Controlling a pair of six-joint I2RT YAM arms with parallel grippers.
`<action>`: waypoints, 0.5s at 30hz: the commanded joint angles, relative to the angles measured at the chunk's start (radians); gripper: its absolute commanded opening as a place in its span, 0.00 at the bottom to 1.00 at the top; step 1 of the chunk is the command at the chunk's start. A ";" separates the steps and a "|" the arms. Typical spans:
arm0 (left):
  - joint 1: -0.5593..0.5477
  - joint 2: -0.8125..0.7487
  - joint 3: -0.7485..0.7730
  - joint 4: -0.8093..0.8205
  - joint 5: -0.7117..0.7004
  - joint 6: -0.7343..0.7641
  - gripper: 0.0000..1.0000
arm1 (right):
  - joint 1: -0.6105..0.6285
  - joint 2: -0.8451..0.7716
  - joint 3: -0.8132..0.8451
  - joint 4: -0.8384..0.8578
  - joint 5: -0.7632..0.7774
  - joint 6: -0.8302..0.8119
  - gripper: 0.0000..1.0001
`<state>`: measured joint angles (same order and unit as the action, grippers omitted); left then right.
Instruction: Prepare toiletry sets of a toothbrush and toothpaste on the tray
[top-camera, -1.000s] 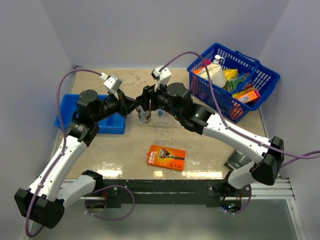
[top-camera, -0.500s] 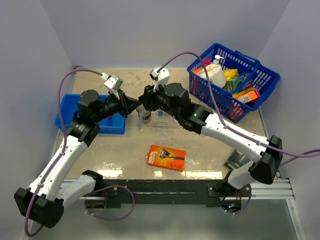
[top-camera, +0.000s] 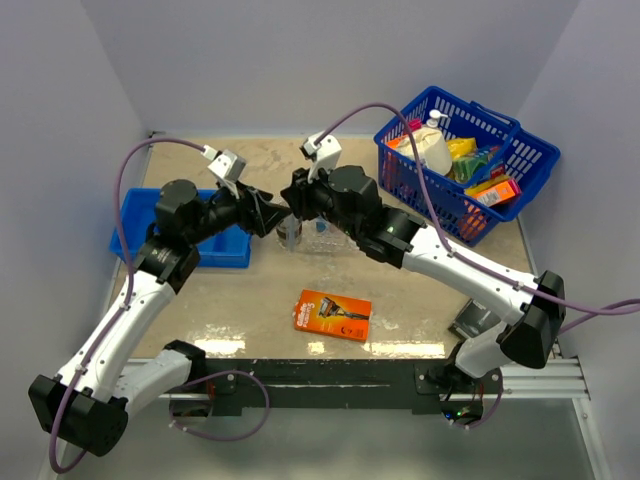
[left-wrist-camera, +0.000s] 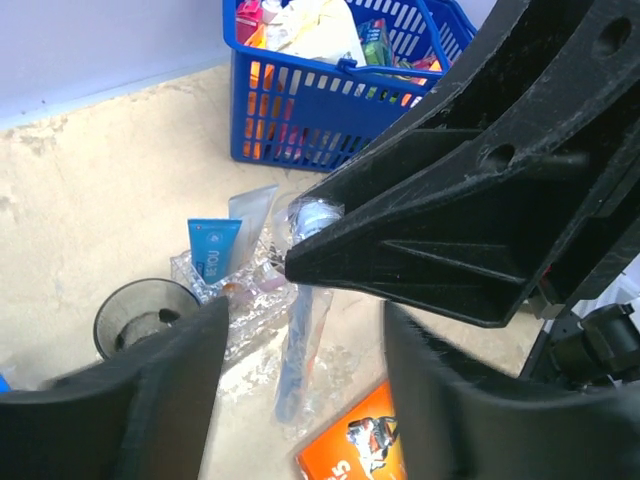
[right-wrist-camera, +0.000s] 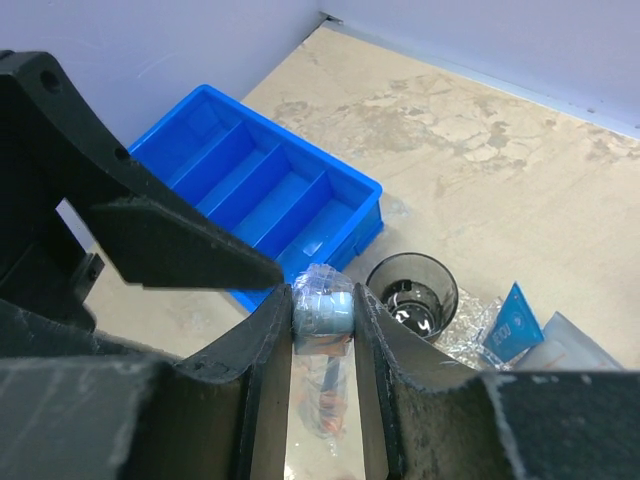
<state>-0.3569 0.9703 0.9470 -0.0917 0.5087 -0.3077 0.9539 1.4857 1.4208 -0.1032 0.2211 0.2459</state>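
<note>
- Right pincer (right-wrist-camera: 322, 300) clenched on the wrapped toothbrush (left-wrist-camera: 296, 350); cup (right-wrist-camera: 412, 288) at its 3 o'clock.
- Left pincer (left-wrist-camera: 300, 400) released, waiting.
- Next, likely: steer the toothbrush over and lower it in.

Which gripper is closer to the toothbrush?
Right. The right gripper is shut on the toothbrush, pinching its top end; the left gripper is open close by, not gripping it.

I read the fingers (right-wrist-camera: 262, 380) of the right gripper (right-wrist-camera: 322, 300) as matt black plastic, finely grained; the toothbrush (right-wrist-camera: 324, 312) between them is wrapped in clear, crinkled glossy film; the cup (right-wrist-camera: 411, 288) is smoky translucent plastic; the tray (left-wrist-camera: 252, 312) under the cup is clear glossy plastic; the bin (right-wrist-camera: 262, 195) beside the cup is smooth opaque plastic; the table (right-wrist-camera: 480, 180) beneath is matt, mottled.
</note>
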 joint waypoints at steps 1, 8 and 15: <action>-0.008 -0.027 -0.017 0.044 -0.004 0.045 0.75 | 0.005 -0.050 0.006 0.042 0.075 -0.034 0.16; -0.007 -0.082 -0.062 0.026 -0.071 0.145 0.97 | 0.005 -0.117 -0.043 0.056 0.161 -0.117 0.16; 0.007 -0.131 -0.100 0.075 -0.356 0.124 1.00 | 0.005 -0.189 -0.120 0.106 0.205 -0.232 0.15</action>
<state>-0.3603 0.8703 0.8692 -0.0799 0.3676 -0.1936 0.9554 1.3514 1.3342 -0.0692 0.3752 0.1108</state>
